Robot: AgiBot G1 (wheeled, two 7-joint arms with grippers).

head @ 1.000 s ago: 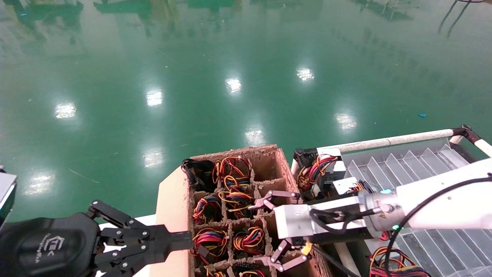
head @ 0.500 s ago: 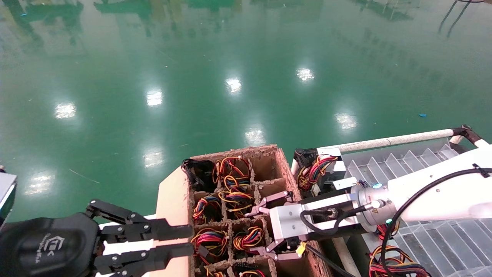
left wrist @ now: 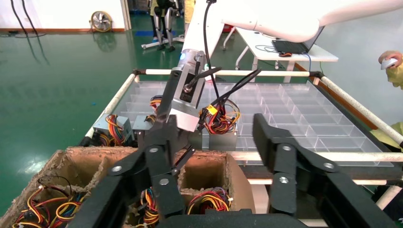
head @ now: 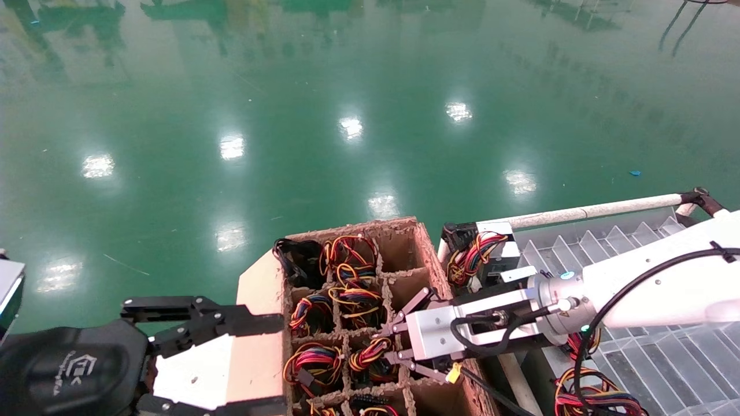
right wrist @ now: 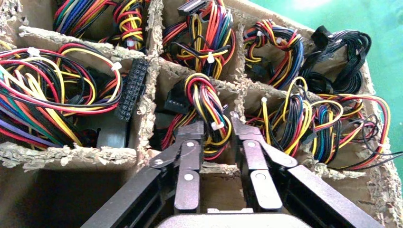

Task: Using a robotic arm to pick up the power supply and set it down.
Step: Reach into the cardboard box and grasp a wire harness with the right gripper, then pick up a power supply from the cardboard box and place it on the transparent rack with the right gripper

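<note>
Reaching into a brown cardboard crate [head: 260, 323], rough torn-edged dividers splitting it into cells, most cells stuffed with looped wire bundles in red, yellow, orange, black. Far corner cell held an all-black cable coil [head: 298, 257]; a cell or two on the side nearest the clear tray [head: 630, 242] looked bare. Right gripper [head: 388, 344], silver boxy body on white arm [head: 665, 289], black cable and yellow tag [head: 457, 372], sat over a middle cell. Thin dark linkage fingers [right wrist: 190, 142] pinched nearly together on the wire loop of one power supply [right wrist: 205, 107], bundle sitting between the tips and rising just beyond them; metal body of that unit hidden down in its cell. Left gripper [head: 274, 361], black and chunky, fingers [head: 254, 323] spread wide straddling the crate's pale flap at the near corner, holding nothing. Beside the crate, ribbed transparent plastic tray with slotted rows, framed by white tubing [head: 589, 211]. Another silver unit with wires [head: 483, 251] rested at the tray's corner nearest the crate, more wires [head: 595, 396] at its near edge.
</note>
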